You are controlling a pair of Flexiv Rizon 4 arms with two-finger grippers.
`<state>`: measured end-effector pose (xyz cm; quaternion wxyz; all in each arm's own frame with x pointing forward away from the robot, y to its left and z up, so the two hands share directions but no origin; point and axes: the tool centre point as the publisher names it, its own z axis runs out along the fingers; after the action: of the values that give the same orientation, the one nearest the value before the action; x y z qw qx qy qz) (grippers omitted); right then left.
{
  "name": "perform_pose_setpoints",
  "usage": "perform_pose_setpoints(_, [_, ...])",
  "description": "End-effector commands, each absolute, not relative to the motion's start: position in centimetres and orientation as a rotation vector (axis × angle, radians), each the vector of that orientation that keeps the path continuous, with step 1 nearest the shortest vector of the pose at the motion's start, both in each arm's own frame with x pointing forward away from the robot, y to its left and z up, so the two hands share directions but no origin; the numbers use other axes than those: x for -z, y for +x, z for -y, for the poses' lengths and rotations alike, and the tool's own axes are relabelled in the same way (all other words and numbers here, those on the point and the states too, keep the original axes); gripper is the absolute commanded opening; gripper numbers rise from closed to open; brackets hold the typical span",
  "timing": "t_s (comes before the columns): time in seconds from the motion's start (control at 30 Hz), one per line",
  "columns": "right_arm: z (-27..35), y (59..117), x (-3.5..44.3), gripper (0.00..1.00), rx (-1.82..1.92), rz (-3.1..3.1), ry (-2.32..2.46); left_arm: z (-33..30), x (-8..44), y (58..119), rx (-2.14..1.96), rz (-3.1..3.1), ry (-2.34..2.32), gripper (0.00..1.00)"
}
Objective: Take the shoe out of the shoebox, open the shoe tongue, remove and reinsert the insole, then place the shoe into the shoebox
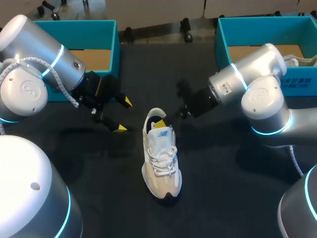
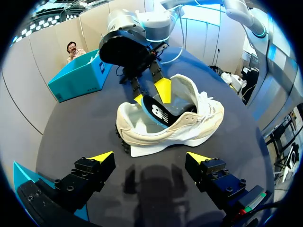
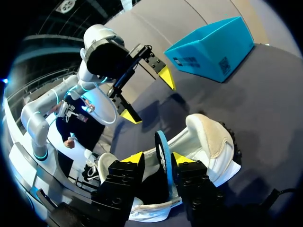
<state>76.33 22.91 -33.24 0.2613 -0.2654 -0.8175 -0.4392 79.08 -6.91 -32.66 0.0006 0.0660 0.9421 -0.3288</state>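
On the worktop's [image 1: 223, 188] middle lies the shoe [image 1: 161, 153], toe at six o'clock; the right fingers [image 3: 134, 159] stand part open around its insole [image 3: 163, 156], the left fingers [image 1: 120, 128] spread at ten o'clock. Insole removal, likely: pull upward next.

Overhead head view, close wrists, shared shoe [image 1: 161, 153]

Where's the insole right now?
In the right wrist view the insole stands on edge, loose between the right gripper's fingers, its lower end in the heel opening of the white shoe at mid-table.
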Motion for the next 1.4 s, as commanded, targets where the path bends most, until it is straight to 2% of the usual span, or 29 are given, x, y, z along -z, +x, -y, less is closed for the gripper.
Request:
perform_pose_setpoints(0.03, [-22.6, 76.9, 32.6, 0.37, 1.176, 2.236, -0.719, 7.0, 32.6, 79.0, 1.026, -2.961, 0.206, 1.0])
perform_pose_setpoints(0.43, [-21.1, 78.7, 30.9, 0.38, 1.211, 2.3, -0.749, 7.0, 32.6, 79.0, 1.026, -2.961, 0.206, 1.0])
perform_pose_setpoints(0.6, [-20.6, 78.9, 30.4, 0.34, 1.266, 2.306, -0.804, 7.0, 32.6, 79.0, 1.026, -2.961, 0.206, 1.0])
perform_pose_setpoints(0.67, [-20.6, 78.9, 30.3, 0.29, 1.277, 2.296, -0.831, 7.0, 32.6, 79.0, 1.026, -2.961, 0.206, 1.0])
perform_pose_setpoints(0.77, [-20.7, 78.8, 30.2, 0.15, 1.289, 2.277, -0.862, 7.0, 32.6, 79.0, 1.026, -2.961, 0.206, 1.0])
perform_pose_setpoints(0.83, [-20.8, 78.7, 30.1, 0.0, 1.29, 2.266, -0.891, 7.0, 32.6, 79.0, 1.026, -2.961, 0.206, 1.0])
perform_pose_setpoints(1.4, [-21.1, 77.5, 28.9, 0.0, 1.275, 2.168, -1.238, 7.0, 32.6, 79.0, 1.026, -2.961, 0.206, 1.0])
